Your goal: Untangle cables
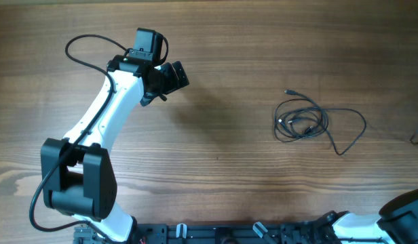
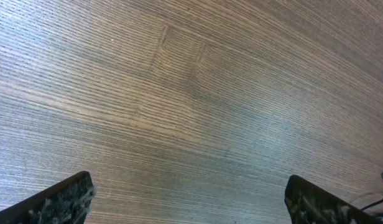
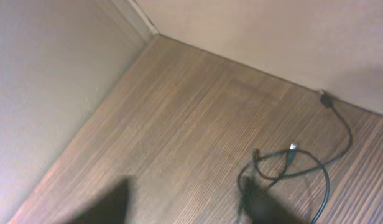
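Cables (image 1: 302, 123) are in neither pincer. The left gripper (image 2: 188, 199) stands wide, its fingers (image 2: 61, 200) over bare wooden table (image 1: 229, 169) with nothing between them. The right gripper (image 3: 185, 208) also looks parted and empty, though its tips are dark and blurred. The left gripper sits far left. Most of the cords lie well apart from it on the right half, as a small overlapping coil with one longer loop trailing right and a plug end (image 1: 288, 91) pointing far. The right arm (image 1: 406, 210) sits near right, closer to them. Judgement: the step is approach, with one cable already apart from the coil. The next move calls for a low descent onto one outer strand, likely the trailing loop, with tips almost on the wood.
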